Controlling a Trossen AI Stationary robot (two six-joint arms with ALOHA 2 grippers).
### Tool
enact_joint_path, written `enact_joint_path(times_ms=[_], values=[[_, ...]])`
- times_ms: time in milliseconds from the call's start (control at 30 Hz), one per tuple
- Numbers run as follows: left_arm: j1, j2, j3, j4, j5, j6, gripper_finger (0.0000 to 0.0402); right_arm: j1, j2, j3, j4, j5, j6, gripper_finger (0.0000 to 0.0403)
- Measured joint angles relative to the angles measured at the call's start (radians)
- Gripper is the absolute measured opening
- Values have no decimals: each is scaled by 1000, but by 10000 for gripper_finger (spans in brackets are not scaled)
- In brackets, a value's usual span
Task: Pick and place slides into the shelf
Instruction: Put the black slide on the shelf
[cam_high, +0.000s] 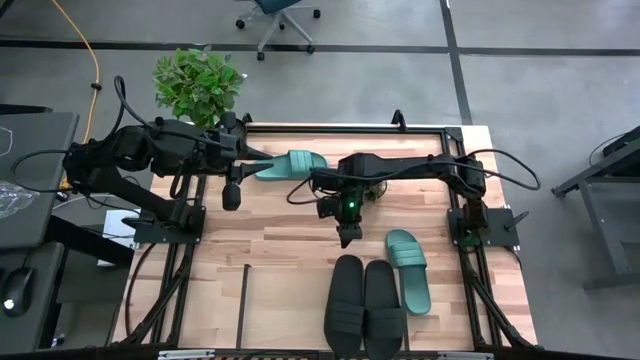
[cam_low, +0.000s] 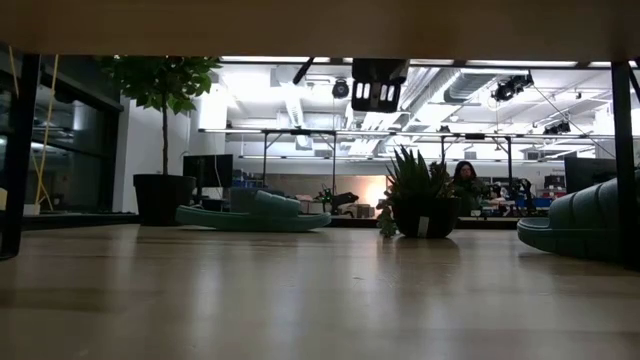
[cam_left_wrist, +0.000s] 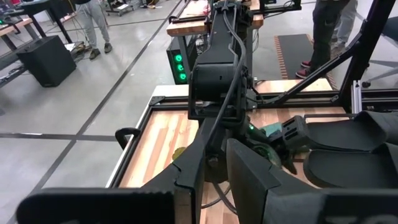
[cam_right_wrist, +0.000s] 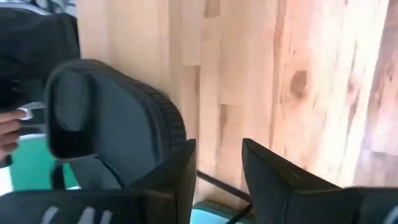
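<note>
One teal slide (cam_high: 297, 163) (cam_low: 255, 215) lies flat on its sole near the table's far edge. My left gripper (cam_high: 262, 165) (cam_left_wrist: 217, 174) is open at its near end and touches nothing that shows. A second teal slide (cam_high: 408, 270) (cam_low: 580, 225) lies right of centre. Two black slides (cam_high: 345, 300) (cam_high: 384, 305) lie side by side at the near edge. My right gripper (cam_high: 347, 238) (cam_right_wrist: 217, 162) hangs open above the table, just beyond the black slides' far ends, one of which shows in its wrist view (cam_right_wrist: 106, 118). The shelf's board (cam_low: 320, 25) and a black rod (cam_low: 20, 150) frame the low view.
A small potted plant (cam_low: 420, 205) stands on the table under my right arm. A large potted plant (cam_high: 195, 85) stands off the far left corner. People stand beyond the table in the left wrist view. Bare wood lies on the table's left half (cam_high: 210, 270).
</note>
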Motion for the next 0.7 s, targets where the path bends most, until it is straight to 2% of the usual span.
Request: enact_joint_path(times_ms=[267,700], values=[[0,0,0,-9,-3,0,58,26,0,0,24,30,0,79],[0,0,0,-24,-3,0,58,36,0,0,6,-39,-16,76]])
